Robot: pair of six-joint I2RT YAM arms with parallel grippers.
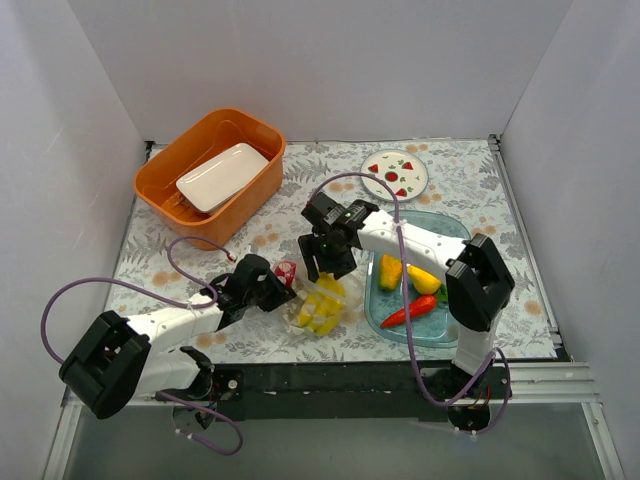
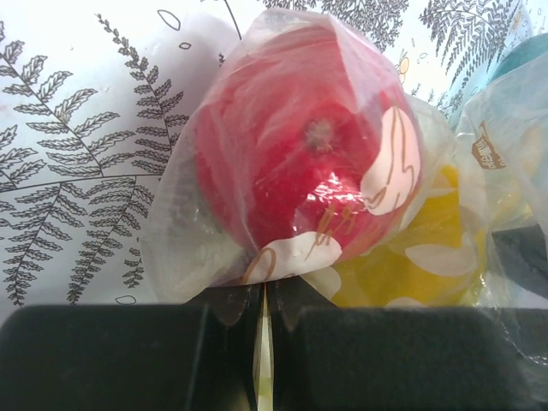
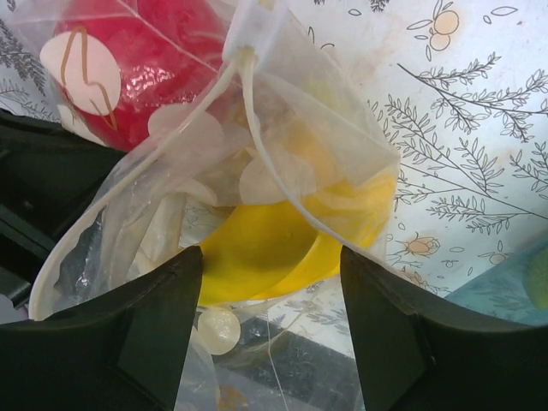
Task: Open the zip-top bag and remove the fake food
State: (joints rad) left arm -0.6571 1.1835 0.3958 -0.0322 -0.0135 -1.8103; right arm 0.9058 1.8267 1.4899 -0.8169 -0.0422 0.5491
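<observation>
The zip-top bag (image 1: 318,305) lies lengthwise left to right; left gripper (image 2: 264,300) pinches its tomato (image 2: 300,163) end, right gripper (image 3: 271,274) spread wide over its yellow pieces (image 3: 274,248).

No legible text, zip-top bag (image 2: 282,154) print blurred

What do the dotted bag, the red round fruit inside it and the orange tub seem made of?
The zip-top bag looks like thin clear plastic film: it crinkles and its contents show through. The red tomato seems hard glossy plastic, given its bright highlight. The orange tub is probably molded plastic: smooth, rounded corners.
</observation>
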